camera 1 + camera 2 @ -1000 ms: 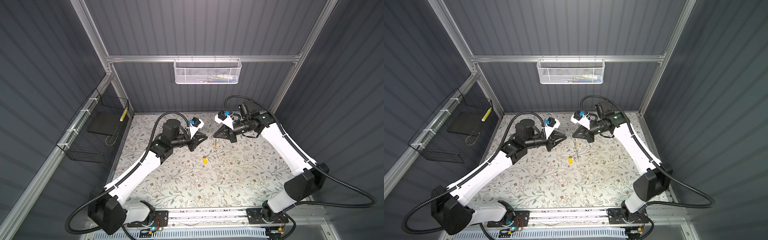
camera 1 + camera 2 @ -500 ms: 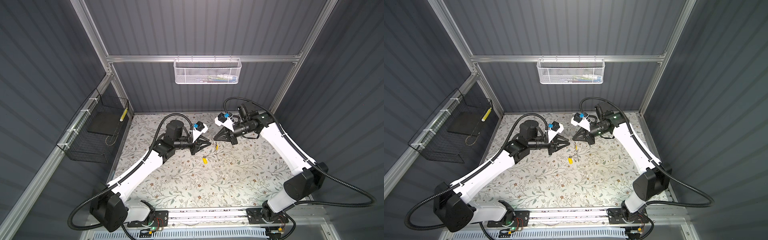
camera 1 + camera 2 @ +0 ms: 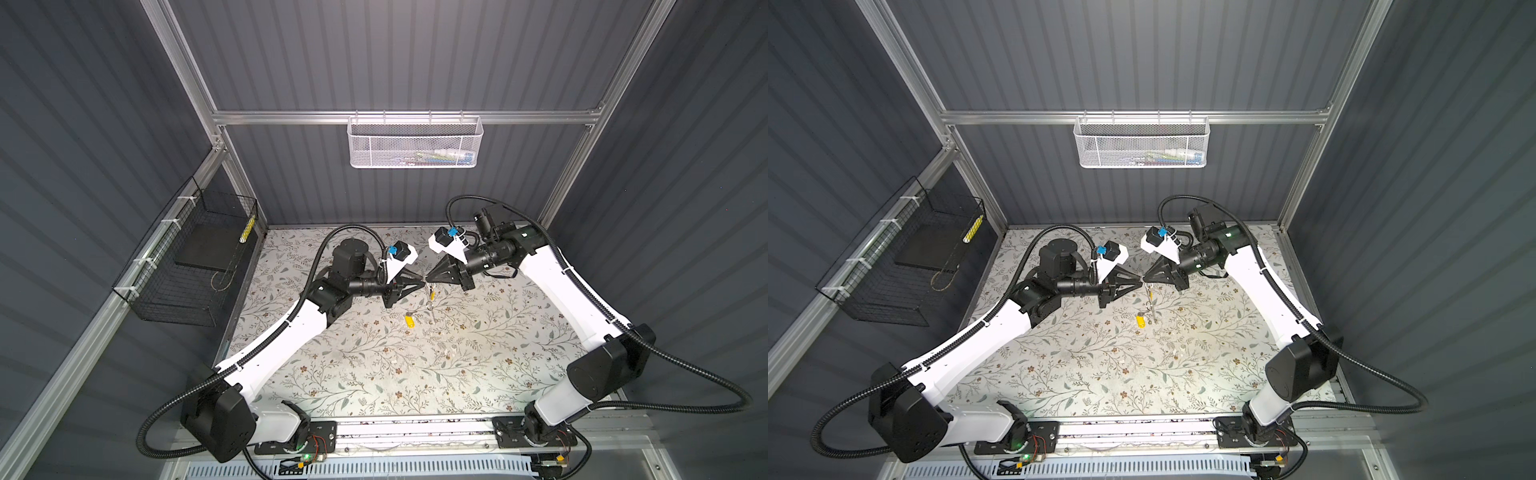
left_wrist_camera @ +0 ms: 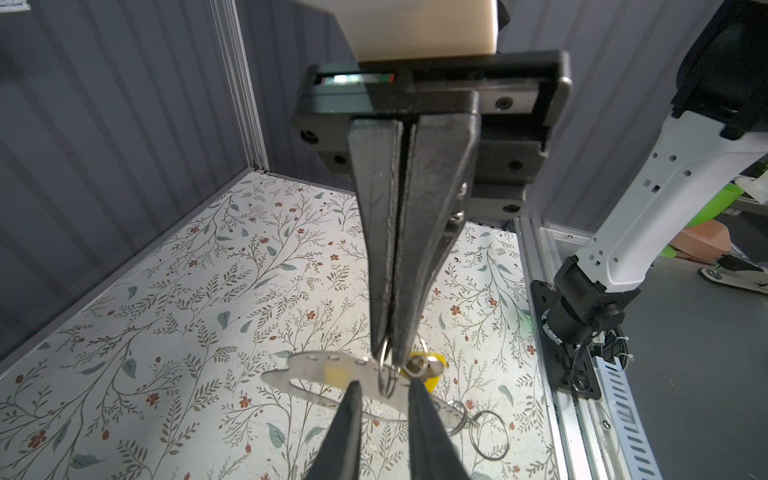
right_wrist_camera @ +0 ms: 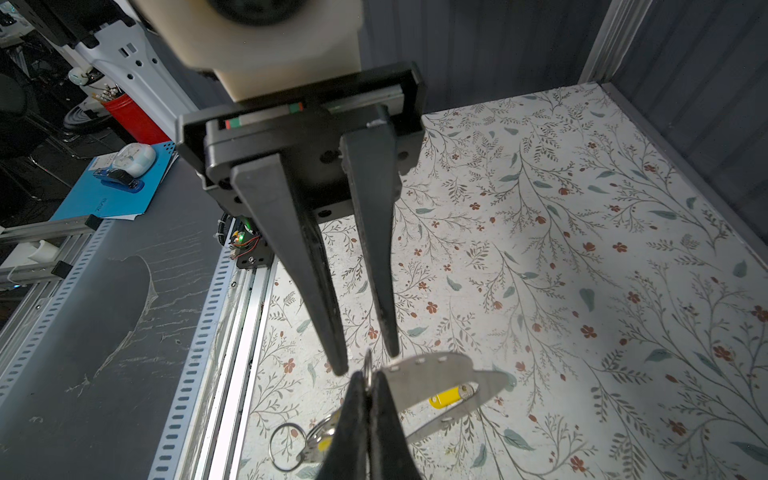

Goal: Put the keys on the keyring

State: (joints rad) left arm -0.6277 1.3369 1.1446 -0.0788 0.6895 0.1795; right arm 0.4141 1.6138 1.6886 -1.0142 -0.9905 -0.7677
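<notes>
The keyring (image 4: 316, 365), a flat grey oval loop, hangs in the air above the floral table (image 3: 374, 365). My right gripper (image 5: 368, 380) is shut on a small wire ring at the keyring's (image 5: 432, 365) upper end. My left gripper (image 4: 385, 384) faces it tip to tip, open, with its fingertips either side of that ring. One yellow key (image 5: 326, 444) dangles with loose wire rings (image 5: 286, 444) from the keyring's lower end. A second yellow key (image 3: 409, 320) lies on the table and shows through the loop's opening (image 5: 446, 397). In both top views the left gripper (image 3: 1140, 284) and right gripper (image 3: 1144, 278) meet mid-table.
A white mesh basket (image 3: 415, 143) hangs on the back wall. A black wire basket (image 3: 187, 266) hangs on the left wall. The metal rail (image 3: 415, 432) carrying both arm bases runs along the table's front edge.
My left gripper has moved right, up to the right gripper's tips, and now straddles the small ring. The right gripper has stayed shut on the ring and barely moved.
</notes>
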